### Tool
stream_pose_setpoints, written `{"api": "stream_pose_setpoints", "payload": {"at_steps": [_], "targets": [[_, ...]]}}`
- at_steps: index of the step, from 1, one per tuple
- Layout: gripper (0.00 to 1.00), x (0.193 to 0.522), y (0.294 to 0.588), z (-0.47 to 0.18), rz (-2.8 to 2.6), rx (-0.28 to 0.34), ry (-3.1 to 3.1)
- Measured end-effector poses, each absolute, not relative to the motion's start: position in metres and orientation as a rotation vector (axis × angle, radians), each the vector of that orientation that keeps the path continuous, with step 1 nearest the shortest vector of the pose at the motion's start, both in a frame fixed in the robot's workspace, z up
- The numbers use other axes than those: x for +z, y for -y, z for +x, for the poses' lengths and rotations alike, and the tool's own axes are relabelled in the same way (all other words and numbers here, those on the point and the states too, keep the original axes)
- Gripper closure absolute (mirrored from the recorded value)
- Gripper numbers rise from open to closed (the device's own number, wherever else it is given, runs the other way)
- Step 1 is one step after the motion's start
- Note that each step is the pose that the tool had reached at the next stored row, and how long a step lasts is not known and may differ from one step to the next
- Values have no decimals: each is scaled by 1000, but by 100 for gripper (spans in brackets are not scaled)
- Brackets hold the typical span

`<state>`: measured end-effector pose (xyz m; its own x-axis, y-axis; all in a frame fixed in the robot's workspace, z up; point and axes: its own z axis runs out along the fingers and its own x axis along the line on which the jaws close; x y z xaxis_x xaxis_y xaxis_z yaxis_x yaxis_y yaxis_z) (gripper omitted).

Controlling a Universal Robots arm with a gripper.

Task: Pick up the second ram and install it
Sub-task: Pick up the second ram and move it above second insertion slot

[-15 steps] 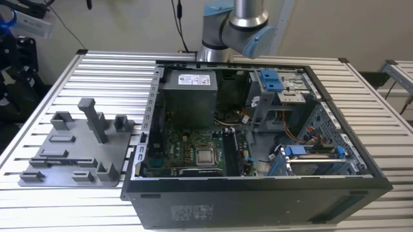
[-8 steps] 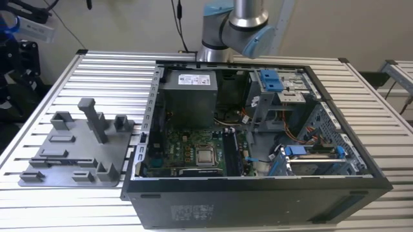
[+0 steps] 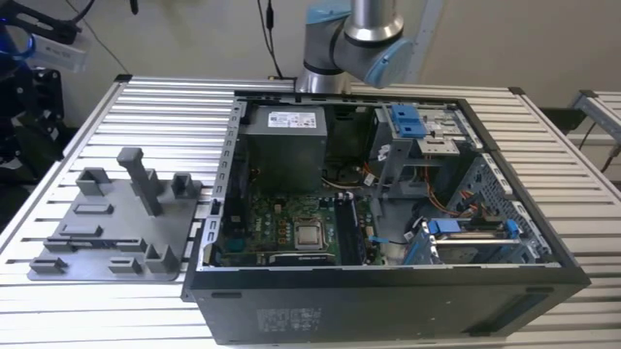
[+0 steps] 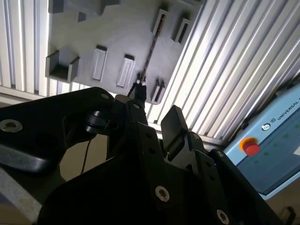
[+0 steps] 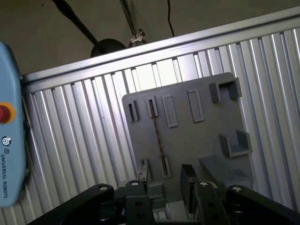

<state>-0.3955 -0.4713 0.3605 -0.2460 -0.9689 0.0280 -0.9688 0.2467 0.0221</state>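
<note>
While the gripper (image 5: pixel 165 165) (image 4: pixel 156 98) is hanging above the grey fixture plate (image 5: pixel 197 140) (image 4: pixel 108 28) (image 3: pixel 116 236), its two fingers are standing apart with nothing clamped between them.

- The second ram (image 5: pixel 158 136) (image 4: pixel 152 47) is sitting on edge in the plate's narrow slots and is showing as a thin dark line in both wrist views. One end of it is lining up with the gap between the fingers, which are clear of it.
- Raised grey blocks and brackets are crowding the plate around the stick.
- A light-blue pendant (image 5: pixel 7 140) (image 4: pixel 262 154) with a red button is lying past the slatted table (image 3: pixel 116 109) edge.
- Exterior view: the plate is lying at 9 o'clock from the open computer case (image 3: pixel 388 305), and the arm's joint (image 3: pixel 354 36) is rising at 12 o'clock.
- Inside the case, the power supply (image 3: pixel 281 145) is sitting at 11 o'clock and the green motherboard (image 3: pixel 281 225) at 7 o'clock. Blue latches (image 3: pixel 408 120) are standing at 1 o'clock.
</note>
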Motion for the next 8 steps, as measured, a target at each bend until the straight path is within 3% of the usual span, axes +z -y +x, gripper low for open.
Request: {"api": "stream_pose_setpoints", "payload": {"at_steps": [8], "targets": [[58,352,471,-395,1907,0,2452]]}}
